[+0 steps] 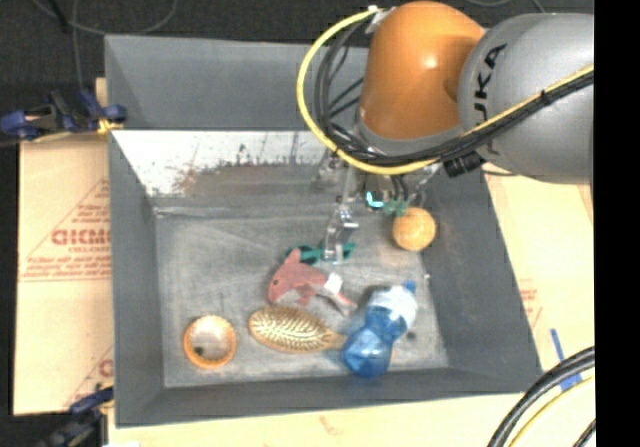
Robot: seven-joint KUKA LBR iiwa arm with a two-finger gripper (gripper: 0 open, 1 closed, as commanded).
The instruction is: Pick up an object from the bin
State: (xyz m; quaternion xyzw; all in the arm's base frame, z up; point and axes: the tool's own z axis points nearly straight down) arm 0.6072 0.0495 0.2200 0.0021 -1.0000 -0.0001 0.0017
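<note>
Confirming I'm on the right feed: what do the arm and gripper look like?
A rounded silver-grey arm with black KUKA lettering, a glossy orange dome cover at its wrist, yellow and black cables looped around that, and a slim metal gripper with teal parts.

Pink fish-shaped toy (298, 281), teal-tipped, flat at the middle of the bin (190, 245).
</note>
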